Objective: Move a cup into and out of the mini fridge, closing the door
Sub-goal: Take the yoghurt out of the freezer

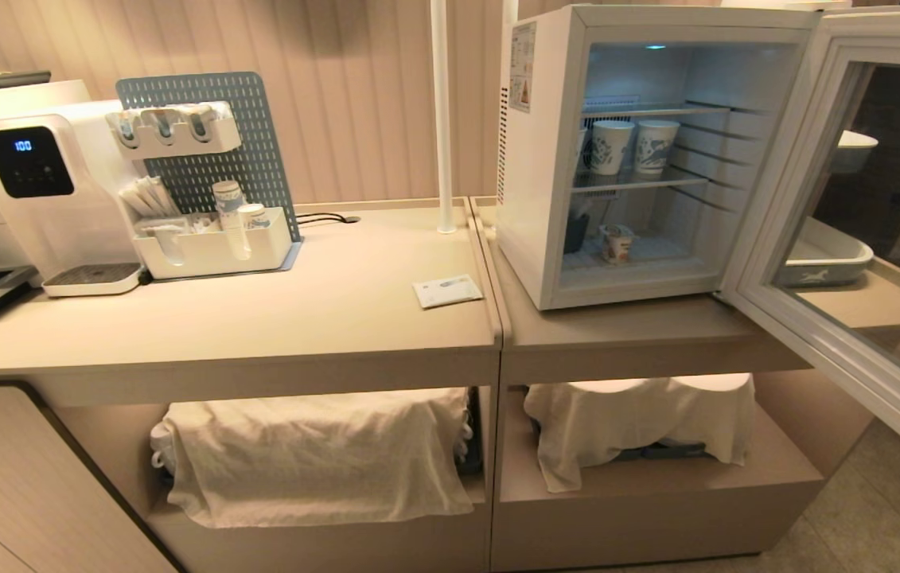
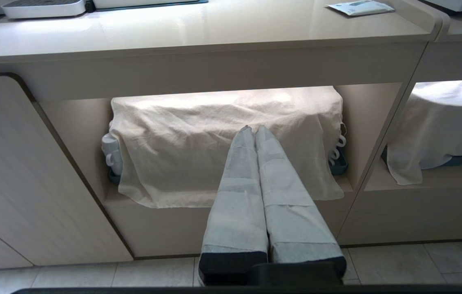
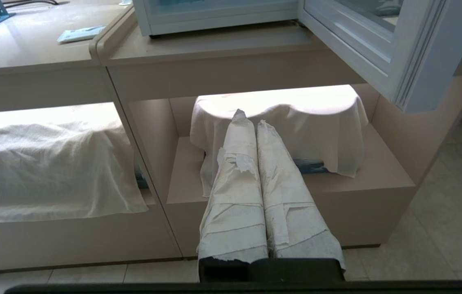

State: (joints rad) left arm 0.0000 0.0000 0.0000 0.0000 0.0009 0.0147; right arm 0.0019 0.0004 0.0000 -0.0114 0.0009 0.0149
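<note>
The fridge (image 1: 625, 151) stands on the right counter (image 1: 625, 334) with its door (image 1: 839, 231) swung wide open to the right. The cup (image 1: 617, 243) sits inside on the bottom shelf, near the front and left of centre, upright, beside a dark object at the left wall. Two taller patterned paper cups (image 1: 633, 146) stand on the middle wire shelf above it.

Judging by this, the cup is in the fridge and the door is not shut; taking the cup out and closing the door appear to be left, though which half of the cycle this is cannot be told.

Neither arm shows in the head view. The left gripper (image 2: 252, 130) hangs low before the cloth-covered lower shelf, fingers pressed together and holding nothing. The right gripper (image 3: 251, 118) hangs likewise below the fridge, fingers closed and empty.

The cup is small, squat and white with orange marks and a flat square lid, likely light and easy to tip.
</note>
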